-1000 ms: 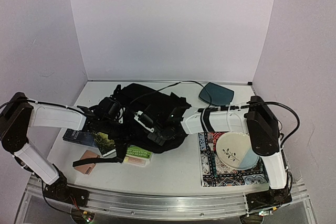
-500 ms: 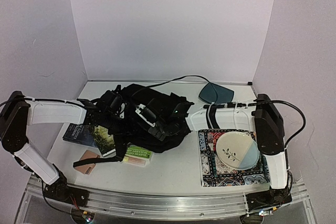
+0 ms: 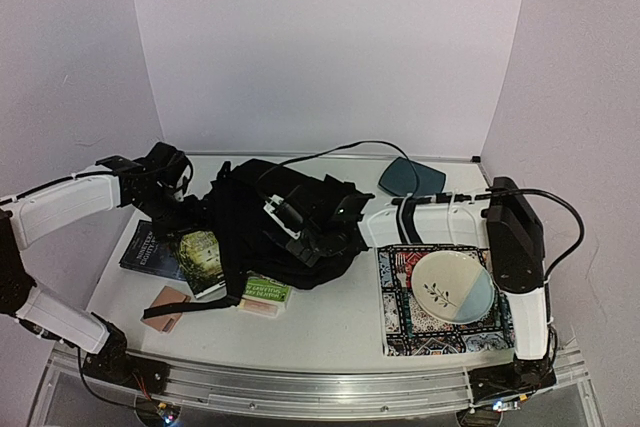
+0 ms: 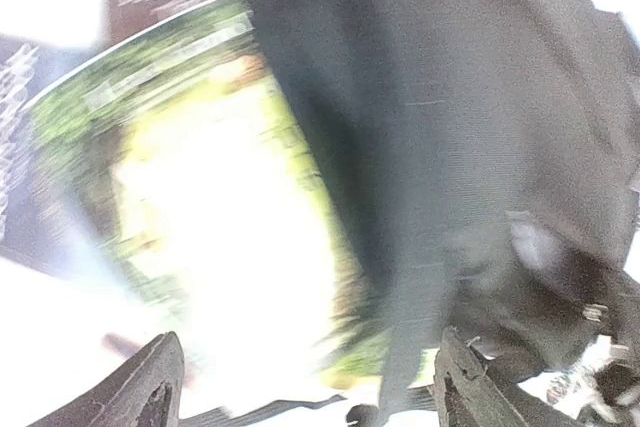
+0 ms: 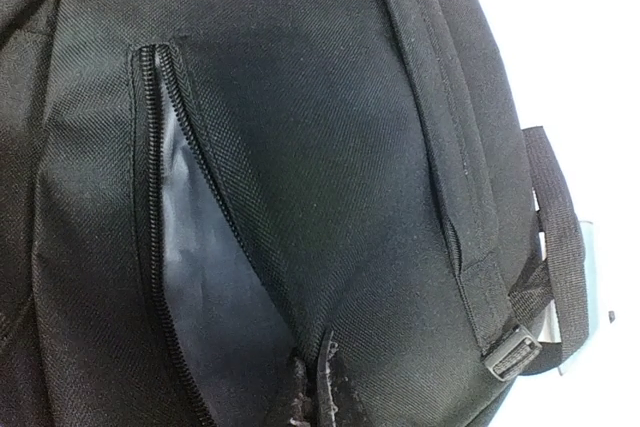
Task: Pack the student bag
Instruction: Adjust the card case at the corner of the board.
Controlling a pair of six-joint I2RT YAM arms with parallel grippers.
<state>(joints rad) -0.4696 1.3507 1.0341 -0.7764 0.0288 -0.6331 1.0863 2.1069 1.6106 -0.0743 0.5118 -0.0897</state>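
One open zipper [image 5: 148, 197] (right wrist only)

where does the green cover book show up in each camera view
top external: green book, left of centre, against the student bag's left edge.
left wrist: blurred green book at centre-left, student bag to its right.
right wrist: not in it; student bag fills the frame.
shared landmark: the student bag.
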